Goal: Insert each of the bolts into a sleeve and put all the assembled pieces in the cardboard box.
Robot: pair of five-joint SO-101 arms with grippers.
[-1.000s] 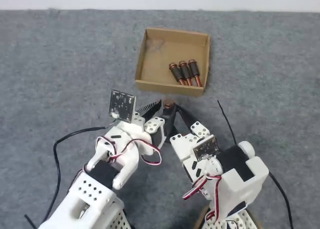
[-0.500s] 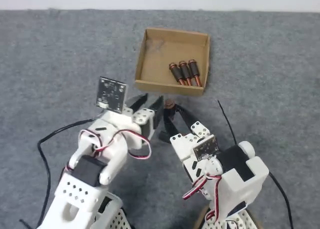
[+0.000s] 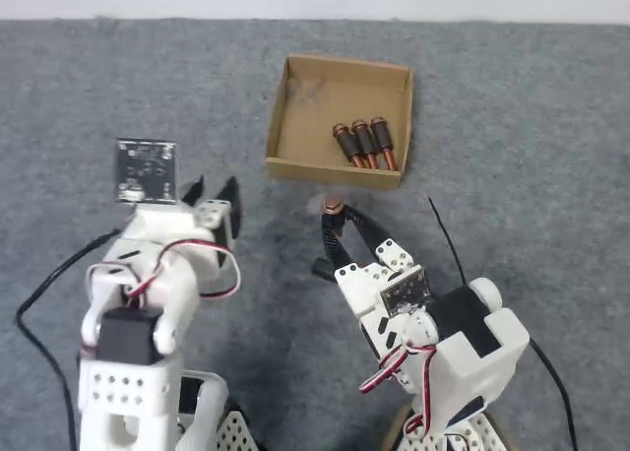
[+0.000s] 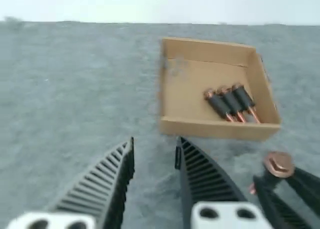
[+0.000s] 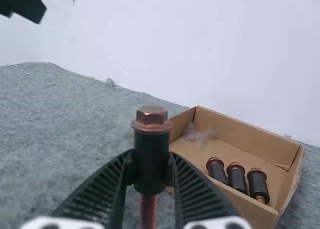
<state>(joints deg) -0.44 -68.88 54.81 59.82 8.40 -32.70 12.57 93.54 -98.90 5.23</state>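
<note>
Lab-like setup: grey felt mat [image 3: 108, 106], bare white wall [image 5: 210, 39].

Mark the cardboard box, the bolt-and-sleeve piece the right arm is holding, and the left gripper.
cardboard box [image 3: 333, 171], high view, on its near wall.
bolt-and-sleeve piece [image 5: 151, 156], right wrist view, on the black sleeve.
left gripper [image 4: 155, 144], left wrist view, midway between the tips of its open jaws.

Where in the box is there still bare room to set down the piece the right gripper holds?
The box floor is bare over its left half, between the left wall and the three pieces, and in a strip along the far wall. The near right corner, where they lie, is crowded.
</note>
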